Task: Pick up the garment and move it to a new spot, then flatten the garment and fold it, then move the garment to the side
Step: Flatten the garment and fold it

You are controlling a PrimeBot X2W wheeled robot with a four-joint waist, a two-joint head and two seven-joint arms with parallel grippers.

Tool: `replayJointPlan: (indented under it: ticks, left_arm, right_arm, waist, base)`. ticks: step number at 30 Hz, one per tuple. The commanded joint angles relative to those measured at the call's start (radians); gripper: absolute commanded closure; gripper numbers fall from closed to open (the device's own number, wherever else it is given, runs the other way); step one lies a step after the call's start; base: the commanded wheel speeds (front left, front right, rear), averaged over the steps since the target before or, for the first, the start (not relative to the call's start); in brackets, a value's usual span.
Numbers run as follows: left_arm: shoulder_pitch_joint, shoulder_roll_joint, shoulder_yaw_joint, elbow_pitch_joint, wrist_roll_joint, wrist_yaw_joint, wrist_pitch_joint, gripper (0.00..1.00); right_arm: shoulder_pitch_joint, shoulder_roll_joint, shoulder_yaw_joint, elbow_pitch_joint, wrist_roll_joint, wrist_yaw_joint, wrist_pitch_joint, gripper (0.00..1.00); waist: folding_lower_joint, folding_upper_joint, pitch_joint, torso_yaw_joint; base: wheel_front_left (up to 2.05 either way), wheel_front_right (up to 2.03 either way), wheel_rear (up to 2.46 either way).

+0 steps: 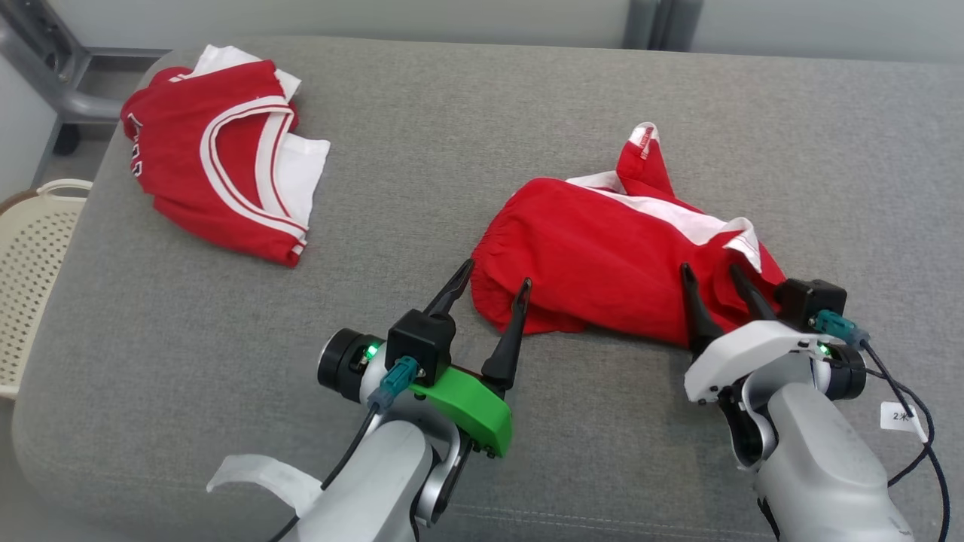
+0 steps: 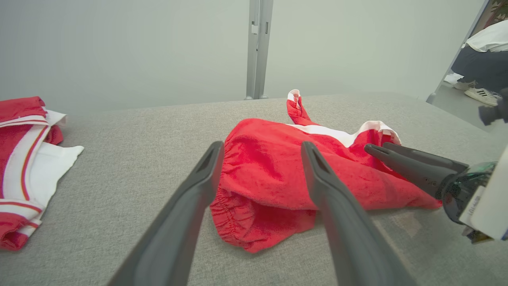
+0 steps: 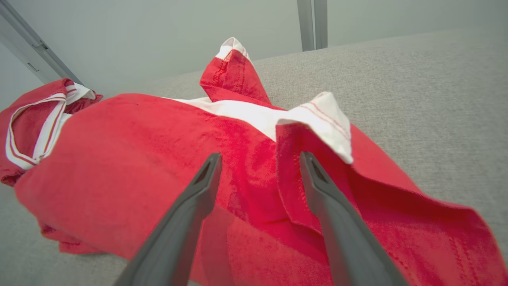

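Shorts point(image 1: 602, 256) of red cloth with white trim lie crumpled on the right half of a grey upholstered surface point(image 1: 452, 135), the gathered elastic waistband toward the robot's left and a narrow white-tipped flap standing up at the far side. The left gripper point(image 1: 497, 275) sits at the waistband end with its two dark fingers spread wide, one tip just outside the edge of the cloth and the other over it; whether either tip touches the fabric cannot be told. The right gripper point(image 1: 709, 269) is over the opposite end, near a folded-back white hem, its fingers also apart with red cloth showing between them and nothing pinched. In the left wrist view the right gripper's fingers lie low over the right end of the shorts. A folded red-and-white jersey point(image 1: 218, 158) rests at the far left corner of the surface, well apart from the shorts. A cream perforated basket point(image 1: 34, 256) stands beside the left edge
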Motion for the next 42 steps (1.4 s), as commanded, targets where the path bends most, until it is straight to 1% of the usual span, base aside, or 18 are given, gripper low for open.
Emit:
replayJointPlan:
  ticks: [1, 2, 3, 5, 6, 7, 8, 9, 10, 14, 18, 21, 23, 26, 29, 33, 37, 42]
  left_arm:
    - [0.017, 0.001, 0.008, -0.011, 0.013, -0.005, -0.002, 0.00]
    - [0.022, 0.001, 0.012, -0.015, 0.019, -0.008, -0.002, 0.00]
    - [0.028, -0.001, 0.021, -0.021, 0.024, -0.012, -0.003, 0.00]
    - [0.033, -0.001, 0.030, -0.027, 0.030, -0.014, -0.003, 0.00]
    - [0.037, -0.001, 0.032, -0.029, 0.033, -0.014, -0.003, 0.00]
    - [0.041, -0.002, 0.035, -0.032, 0.033, -0.014, -0.003, 0.00]
    - [0.043, -0.002, 0.039, -0.037, 0.034, -0.015, -0.003, 0.00]
    - [0.044, -0.002, 0.043, -0.041, 0.034, -0.014, -0.003, 0.00]
    - [0.045, -0.002, 0.048, -0.045, 0.034, -0.011, -0.003, 0.00]
    - [0.053, -0.002, 0.067, -0.051, 0.039, -0.005, -0.003, 0.00]
    - [0.063, -0.002, 0.094, -0.058, 0.045, -0.005, -0.003, 0.00]
    - [0.064, -0.001, 0.112, -0.063, 0.048, -0.010, -0.003, 0.00]
    - [0.066, -0.001, 0.124, -0.067, 0.044, -0.012, -0.003, 0.00]
    - [0.071, -0.001, 0.144, -0.071, 0.046, -0.013, -0.003, 0.00]
    - [0.077, -0.001, 0.167, -0.071, 0.053, -0.015, -0.003, 0.00]
    - [0.086, -0.001, 0.198, -0.069, 0.062, -0.019, -0.003, 0.00]
    - [0.092, -0.001, 0.218, -0.070, 0.071, -0.030, -0.003, 0.00]
    - [0.105, -0.001, 0.229, -0.072, 0.080, -0.040, -0.003, 0.00]
  right_arm:
    - [-0.031, -0.004, -0.013, 0.035, 0.019, 0.000, -0.004, 0.00]
    - [-0.051, -0.005, -0.032, 0.055, 0.025, 0.000, -0.004, 0.00]
    - [-0.083, -0.005, -0.075, 0.091, 0.003, 0.000, -0.004, 0.00]
    - [-0.106, -0.005, -0.133, 0.122, -0.059, 0.000, -0.004, 0.00]
    - [-0.115, -0.005, -0.170, 0.128, -0.094, 0.000, -0.004, 0.25]
    - [-0.120, -0.006, -0.205, 0.134, -0.123, 0.000, -0.004, 0.56]
    - [-0.125, -0.005, -0.235, 0.136, -0.146, 0.000, -0.004, 0.71]
    - [-0.128, -0.004, -0.260, 0.133, -0.160, 0.000, -0.004, 0.95]
    - [-0.128, -0.004, -0.281, 0.127, -0.177, 0.000, -0.004, 1.00]
    - [-0.111, -0.005, -0.328, 0.097, -0.205, 0.000, -0.004, 1.00]
    - [-0.082, -0.004, -0.328, 0.067, -0.173, 0.000, -0.004, 1.00]
    - [-0.048, -0.004, -0.288, 0.034, -0.118, 0.000, -0.004, 1.00]
    - [-0.013, -0.003, -0.237, -0.007, -0.084, 0.000, -0.004, 1.00]
    - [0.065, -0.004, -0.159, -0.079, -0.046, 0.000, -0.004, 1.00]
    - [0.148, -0.005, -0.126, -0.138, -0.017, 0.000, -0.004, 1.00]
    - [0.224, -0.005, -0.147, -0.185, 0.013, 0.000, -0.004, 1.00]
    - [0.259, -0.004, -0.166, -0.204, -0.016, 0.000, -0.004, 1.00]
    - [0.275, -0.013, -0.190, -0.187, -0.050, 0.000, -0.004, 1.00]
  waist:
    - [0.0000, 0.0000, -0.005, 0.066]
    - [0.0000, 0.0000, -0.002, 0.073]
    - [0.0000, 0.0000, 0.003, 0.083]
    - [0.0000, 0.0000, 0.008, 0.088]
    - [0.0000, 0.0000, 0.009, 0.090]
    - [0.0000, 0.0000, 0.011, 0.091]
    - [0.0000, 0.0000, 0.012, 0.091]
    - [0.0000, 0.0000, 0.013, 0.089]
    - [0.0000, 0.0000, 0.014, 0.086]
    - [0.0000, 0.0000, 0.015, 0.067]
    - [0.0000, 0.0000, 0.016, 0.031]
    - [0.0000, 0.0000, 0.015, 0.004]
    - [0.0000, 0.0000, 0.014, -0.012]
    - [0.0000, 0.0000, 0.013, -0.037]
    - [0.0000, 0.0000, 0.012, -0.061]
    - [0.0000, 0.0000, 0.010, -0.092]
    - [0.0000, 0.0000, 0.009, -0.107]
    - [0.0000, 0.0000, 0.007, -0.113]
  base:
    - [0.00, 0.00, 0.00]
    - [0.00, 0.00, 0.00]
    - [0.00, 0.00, 0.00]
    - [0.00, 0.00, 0.00]
    - [0.00, 0.00, 0.00]
    - [0.00, 0.00, 0.00]
    - [0.00, 0.00, 0.00]
    - [0.00, 0.00, 0.00]
    - [0.00, 0.00, 0.00]
    - [0.00, 0.00, 0.00]
    - [0.00, 0.00, 0.00]
    - [0.00, 0.00, 0.00]
    - [0.00, 0.00, 0.00]
    - [0.00, 0.00, 0.00]
    - [0.00, 0.00, 0.00]
    - [0.00, 0.00, 0.00]
    - [0.00, 0.00, 0.00]
    - [0.00, 0.00, 0.00]
